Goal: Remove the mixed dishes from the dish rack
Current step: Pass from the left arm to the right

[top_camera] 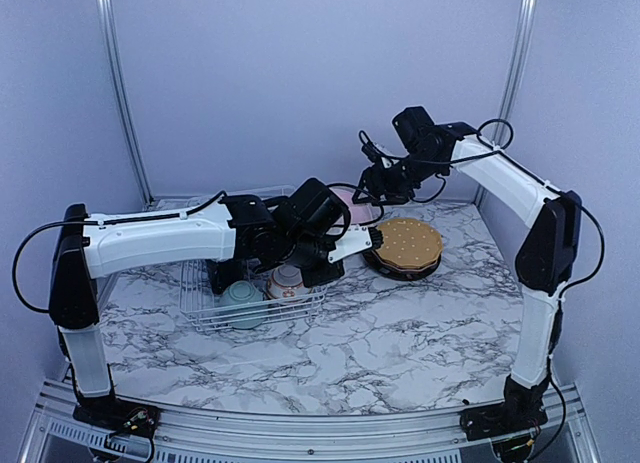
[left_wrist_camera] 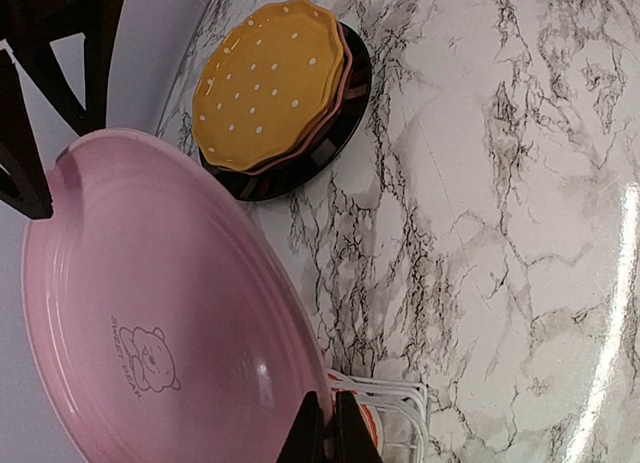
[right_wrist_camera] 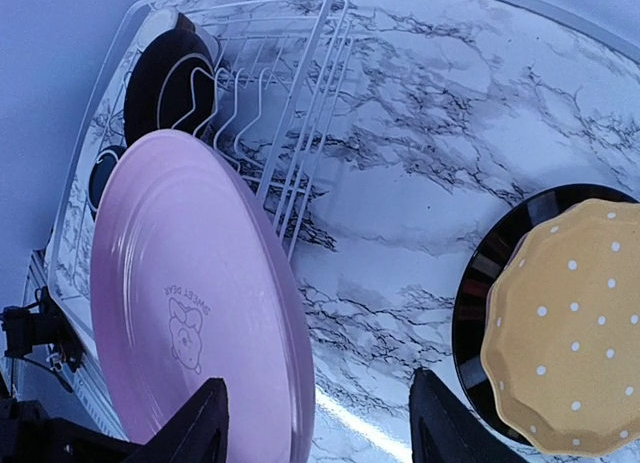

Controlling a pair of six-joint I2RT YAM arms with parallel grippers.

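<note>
My left gripper (top_camera: 338, 231) (left_wrist_camera: 330, 435) is shut on the rim of a pink plate (top_camera: 352, 207) (left_wrist_camera: 150, 303) with a small bear print, and holds it tilted on edge above the rack's right end. My right gripper (top_camera: 373, 187) (right_wrist_camera: 320, 433) is open, and the rim of the pink plate (right_wrist_camera: 190, 303) stands between its jaws, untouched. A yellow dotted plate (top_camera: 406, 242) (left_wrist_camera: 265, 83) (right_wrist_camera: 570, 333) tops a stack on a black plate (top_camera: 392, 269) (right_wrist_camera: 478, 288) on the table. The white wire dish rack (top_camera: 200, 313) (right_wrist_camera: 290, 113) holds a pale green bowl (top_camera: 242, 301) and a floral bowl (top_camera: 287, 281).
The red-rimmed floral bowl stands in the rack corner (left_wrist_camera: 405, 403) right behind my left fingers. A dark round dish (right_wrist_camera: 168, 81) stands among the rack's dividers. The marble table (top_camera: 400, 333) runs to grey walls at the back and sides.
</note>
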